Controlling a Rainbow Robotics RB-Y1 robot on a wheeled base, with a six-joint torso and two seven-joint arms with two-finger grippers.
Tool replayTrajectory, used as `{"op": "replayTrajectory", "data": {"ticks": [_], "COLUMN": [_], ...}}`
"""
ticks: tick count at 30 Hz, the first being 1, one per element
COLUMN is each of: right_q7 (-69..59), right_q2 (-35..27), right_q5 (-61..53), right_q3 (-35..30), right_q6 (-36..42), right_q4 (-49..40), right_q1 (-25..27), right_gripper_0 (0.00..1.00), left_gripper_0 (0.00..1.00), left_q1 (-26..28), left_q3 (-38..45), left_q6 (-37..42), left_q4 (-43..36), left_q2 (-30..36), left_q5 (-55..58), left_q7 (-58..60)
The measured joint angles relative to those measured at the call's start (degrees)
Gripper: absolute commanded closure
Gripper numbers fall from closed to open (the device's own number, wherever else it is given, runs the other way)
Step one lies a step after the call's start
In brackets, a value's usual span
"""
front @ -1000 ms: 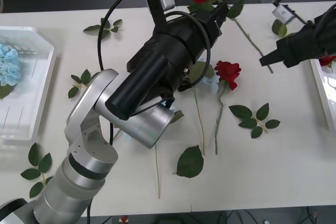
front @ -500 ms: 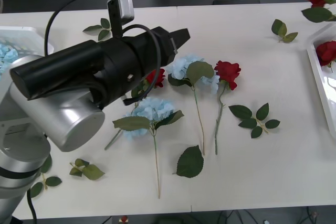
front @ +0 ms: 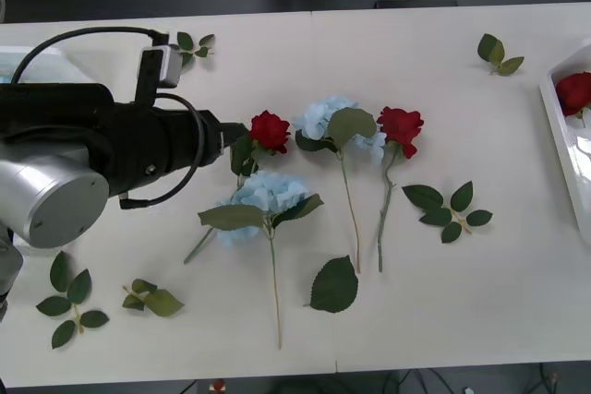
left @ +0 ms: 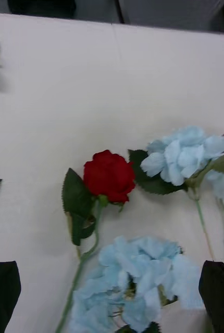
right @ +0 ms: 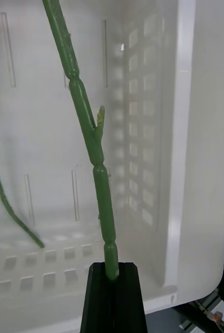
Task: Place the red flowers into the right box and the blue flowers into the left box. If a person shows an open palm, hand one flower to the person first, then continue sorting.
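Note:
My left gripper [front: 222,138] [left: 111,276] stands open, just left of a red flower [front: 270,129] [left: 109,176] lying on the table and apart from it. A second red flower [front: 402,126] lies further right. Two blue flowers [front: 332,122] [front: 266,196] lie between and below them, and the nearer blue flower [left: 138,281] lies apart from my open fingers. The right box [front: 559,126] [right: 195,130] holds a red flower [front: 577,91]. My right gripper [right: 114,273] is shut on a green stem [right: 86,125] over that box, its bloom out of view. My left arm covers most of the left box [front: 11,54].
Loose leaf sprigs [front: 443,208] [front: 334,285] [front: 499,51] [front: 69,297] [front: 152,300] [front: 194,41] are scattered over the white table. Another thin stem [right: 8,208] lies on the right box's floor. Beyond the table's far edge is dark floor.
My left arm has swung left and down, uncovering the flowers in the middle. The right gripper has gone out of the front view to the right with its red flower.

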Motion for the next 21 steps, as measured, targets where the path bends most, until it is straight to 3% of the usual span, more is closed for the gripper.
{"op": "replayTrajectory", "data": {"ticks": [4,7,16,18,19,21], "right_q7": [0.01,0.01,0.01,0.01,0.01,0.01], "right_q2": [1.27,2.4,4.79,5.21,5.33,5.5], "right_q5": [0.23,0.64,3.21,3.35,3.37,3.49], "right_q3": [0.0,0.0,0.0,0.0,0.0,-0.01], "right_q6": [-9.37,-14.08,-16.5,-15.89,-15.48,-14.51], "right_q4": [0.87,1.28,2.63,2.66,2.63,2.52], "right_q1": [4.29,7.33,11.46,11.46,11.46,11.46], "right_gripper_0": [1.0,1.0,1.0,0.81,0.62,0.45], "left_gripper_0": [0.0,0.0,0.0,0.0,0.0,0.0], "left_q1": [-1.67,-3.16,-8.0,-8.92,-9.35,-10.17], "left_q3": [-0.36,-1.15,-5.94,-7.43,-8.21,-9.86], "left_q6": [0.15,0.2,-0.28,-1.1,-1.35,-1.75], "left_q4": [7.21,12.07,23.6,25.92,26.89,28.73], "left_q2": [-0.06,-0.08,-0.65,-0.8,-0.85,-0.88], "left_q5": [-1.97,-2.88,-4.42,-5.02,-5.3,-5.67], "left_q7": [-12.48,-14.31,-17.34,-18.33,-18.67,-18.82]}}
